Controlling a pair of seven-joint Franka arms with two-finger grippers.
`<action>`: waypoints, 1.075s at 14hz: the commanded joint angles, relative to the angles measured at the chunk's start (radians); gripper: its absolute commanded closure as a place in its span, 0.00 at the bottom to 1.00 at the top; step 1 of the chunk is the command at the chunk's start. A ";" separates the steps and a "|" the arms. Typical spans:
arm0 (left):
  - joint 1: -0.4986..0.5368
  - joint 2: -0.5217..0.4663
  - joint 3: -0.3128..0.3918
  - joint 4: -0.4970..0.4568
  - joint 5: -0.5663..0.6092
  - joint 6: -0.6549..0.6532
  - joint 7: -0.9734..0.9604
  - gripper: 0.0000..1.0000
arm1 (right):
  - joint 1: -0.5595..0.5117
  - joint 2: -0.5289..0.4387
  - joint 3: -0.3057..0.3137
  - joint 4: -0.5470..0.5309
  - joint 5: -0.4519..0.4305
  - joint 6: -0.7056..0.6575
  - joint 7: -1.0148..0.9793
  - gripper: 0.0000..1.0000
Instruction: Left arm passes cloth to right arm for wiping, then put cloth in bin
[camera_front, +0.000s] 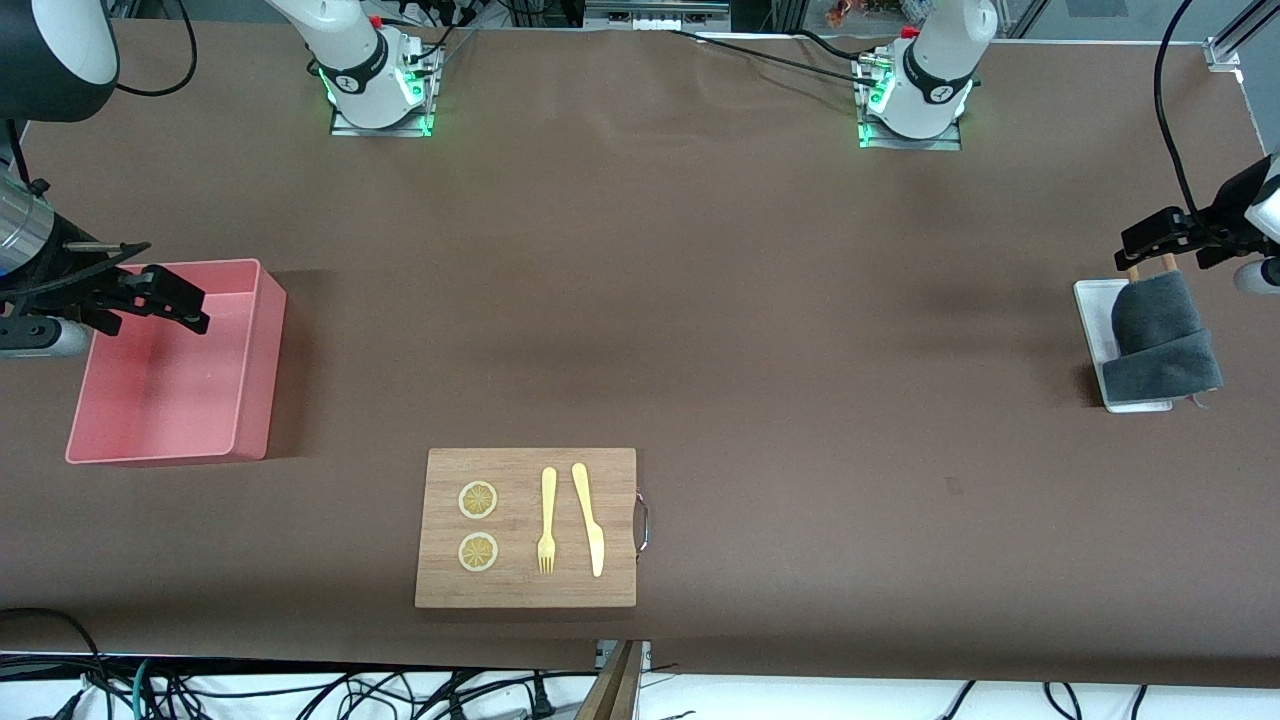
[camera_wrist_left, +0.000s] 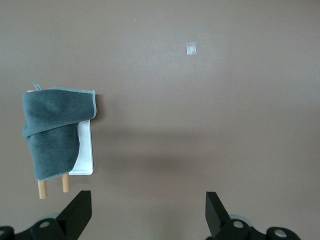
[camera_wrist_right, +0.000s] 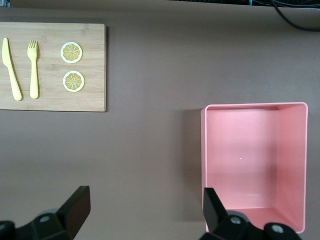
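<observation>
Right, front view first: your cloth (camera_front: 1162, 338) is draped over the wooden pegs (camera_front: 1150, 267) of a small white tray (camera_front: 1092, 320) at the left arm's end of the table. The left gripper (camera_front: 1160, 235) hangs over the tray's pegs, jaws spread, holding nothing. At the right arm's end, the right gripper (camera_front: 165, 293) sits over the pink bin (camera_front: 250, 390), jaws also spread and empty. A wooden board (camera_front: 525, 528) lies nearer the camera, carrying two lemon slices (camera_front: 478, 500), a yellow fork (camera_front: 547, 520) and a yellow knife (camera_front: 589, 518). Left wrist view: the cloth (camera_wrist_left: 52, 130) hangs on the pegs (camera_wrist_left: 53, 187), tray (camera_wrist_left: 85, 150) beneath, fingers (camera_wrist_left: 75, 217) wide apart with bare table between. Right wrist view: fingers (camera_wrist_right: 74, 207) wide apart, bin (camera_wrist_right: 290, 165) below with nothing in it, board (camera_wrist_right: 52, 65) well apart from it.
</observation>
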 joint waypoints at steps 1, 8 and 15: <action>0.032 0.013 0.001 0.023 -0.006 -0.022 0.016 0.00 | -0.007 0.001 0.002 0.007 0.015 0.001 0.002 0.00; 0.231 0.287 0.003 0.286 -0.015 -0.018 0.018 0.00 | -0.007 0.005 0.002 0.005 0.017 0.001 -0.004 0.00; 0.257 0.525 -0.008 0.380 0.009 0.117 0.106 0.00 | -0.001 0.019 0.002 0.000 0.004 -0.005 -0.011 0.00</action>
